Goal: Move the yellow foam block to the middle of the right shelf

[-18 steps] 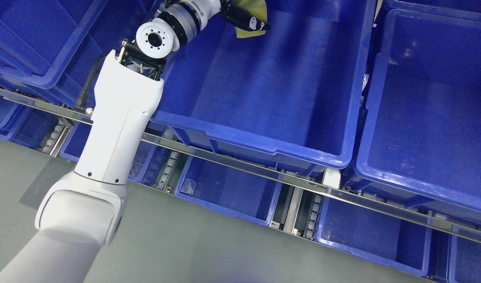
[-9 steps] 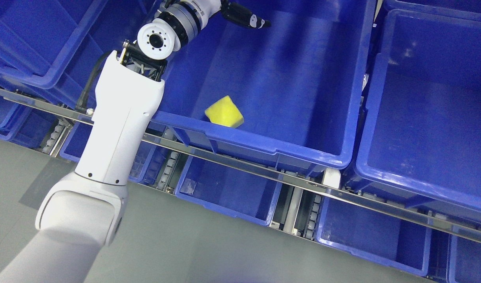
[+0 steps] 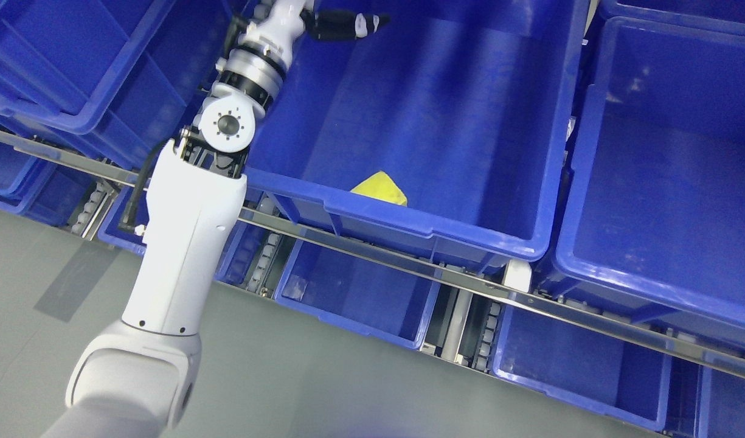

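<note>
The yellow foam block [image 3: 381, 188] lies on the floor of the large blue bin [image 3: 445, 228], against its front wall near the middle, partly hidden behind the front rim. Nothing touches it. The left hand [image 3: 342, 25] hangs over the bin's back left corner, well apart from the block, fingers extended and empty. A second blue bin [image 3: 597, 267] sits just beside, at the right. A metal shelf rail [image 3: 378, 261] runs beneath both front rims.
</note>
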Motion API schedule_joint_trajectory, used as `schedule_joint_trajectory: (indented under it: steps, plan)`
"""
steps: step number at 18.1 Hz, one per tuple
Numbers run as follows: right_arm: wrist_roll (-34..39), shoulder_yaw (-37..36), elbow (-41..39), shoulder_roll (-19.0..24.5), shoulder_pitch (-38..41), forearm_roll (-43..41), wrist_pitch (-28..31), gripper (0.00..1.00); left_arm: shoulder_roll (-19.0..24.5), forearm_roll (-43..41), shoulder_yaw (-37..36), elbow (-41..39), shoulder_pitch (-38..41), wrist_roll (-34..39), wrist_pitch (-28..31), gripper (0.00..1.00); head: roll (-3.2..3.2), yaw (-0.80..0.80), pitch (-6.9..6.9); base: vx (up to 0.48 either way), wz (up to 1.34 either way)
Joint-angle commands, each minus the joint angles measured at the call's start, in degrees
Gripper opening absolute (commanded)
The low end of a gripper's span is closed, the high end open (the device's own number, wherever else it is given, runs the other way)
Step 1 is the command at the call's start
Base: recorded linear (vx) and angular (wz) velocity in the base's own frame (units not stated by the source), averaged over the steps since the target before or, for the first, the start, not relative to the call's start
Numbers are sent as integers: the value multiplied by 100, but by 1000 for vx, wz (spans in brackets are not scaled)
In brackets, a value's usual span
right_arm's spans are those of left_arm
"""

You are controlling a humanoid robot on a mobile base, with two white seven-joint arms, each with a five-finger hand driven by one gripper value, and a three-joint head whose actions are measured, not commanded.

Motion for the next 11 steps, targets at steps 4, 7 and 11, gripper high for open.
schedule_joint_trajectory:
  steps: [4, 7, 11]
  plan:
    - [3, 0, -100, -100, 9, 18, 5, 100, 99, 18, 777, -1063, 829, 115, -1416, 99, 0, 0, 4, -13, 63]
    - [3, 0, -100, -100, 9, 18, 5, 100, 99, 27, 785, -1090, 830, 115, -1522, 99, 0, 0, 5, -7, -21]
    - [3, 0, -100, -100, 9, 18, 5, 100, 99, 35, 1023, -1668, 1074, 132, -1522, 99, 0, 0, 6, 0, 0]
